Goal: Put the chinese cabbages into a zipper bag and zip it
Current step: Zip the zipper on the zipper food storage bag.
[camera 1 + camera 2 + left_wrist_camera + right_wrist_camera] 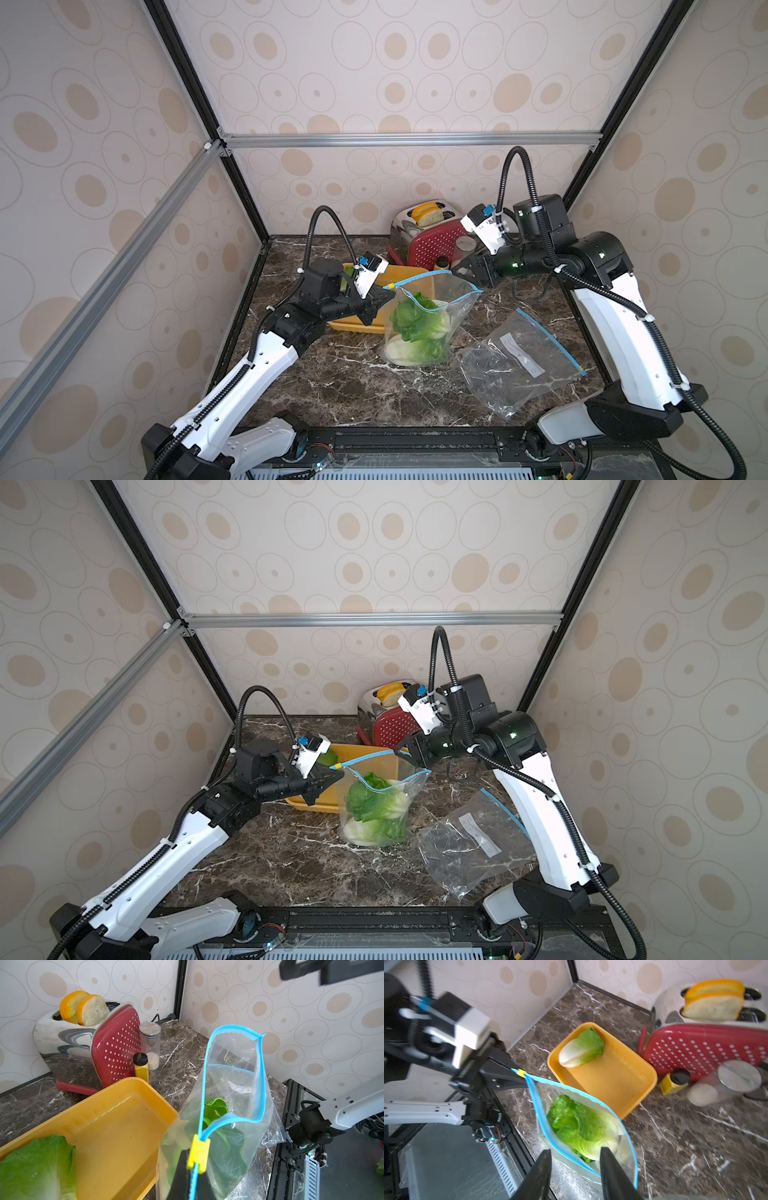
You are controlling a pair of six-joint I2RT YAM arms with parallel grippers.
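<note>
Shows a dark marbled counter from above, with two robot arms reaching inward. Near the middle, a clear zipper bag standing upright, blue-rimmed mouth gaping wide. Inside it, two chinese cabbages, green leaves and white bases visible through the plastic. Left fingers pinched tight on the bag's rim, right beside the yellow slider. Right fingers spread apart at the opposite end of the mouth, gripping nothing. Just behind the bag, a yellow tray with a third chinese cabbage lying in one corner. Nearer the right arm, a second, empty bag flat on the counter. At the back, a silver toaster with bread in its slots.
</note>
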